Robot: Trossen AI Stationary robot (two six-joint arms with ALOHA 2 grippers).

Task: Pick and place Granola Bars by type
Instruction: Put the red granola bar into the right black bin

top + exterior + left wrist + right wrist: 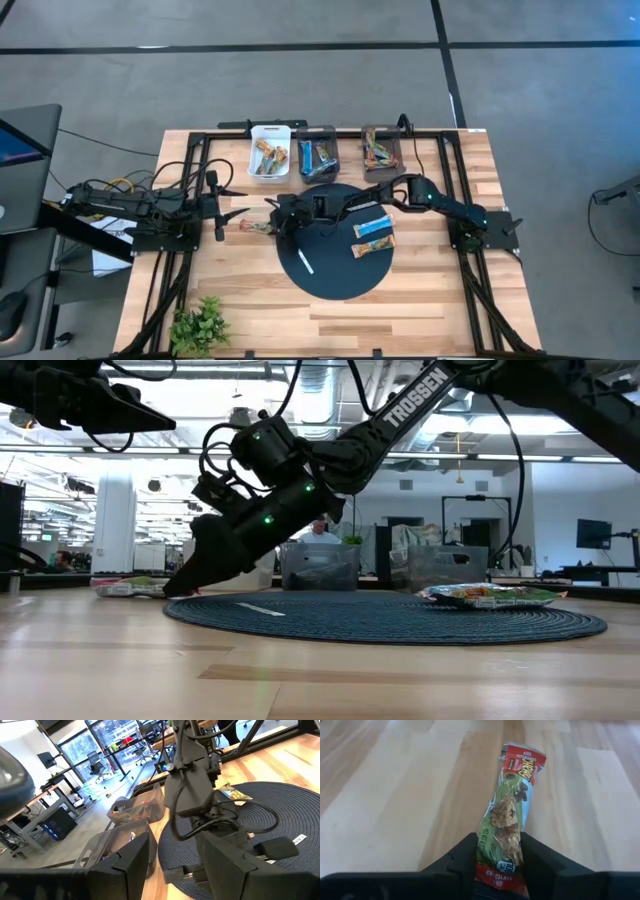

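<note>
Pale wood planks carry everything here, with a round dark woven mat [335, 262] at the centre of the overhead picture. At the mat's left edge the right gripper [272, 226] reaches down, its two dark fingers [456, 856] on either side of the near end of a chocolate chip granola bar [511, 815]; I judge it still closing on that bar, which lies flat on bare wood just off the mat. Further left, the left gripper [222, 210] hangs parted and empty. Two more bars, one blue [372, 228] and one orange-brown [368, 247], rest on the mat's right half (a thin white stick [304, 262] lies lower left of them). Along the upper edge stand a white bin [269, 154] and two grey bins [318, 150], holding sorted bars. The wrapper looks light, crinkly and slick, so a pinch across the firm body, not the crimped end seal, should hold best.
</note>
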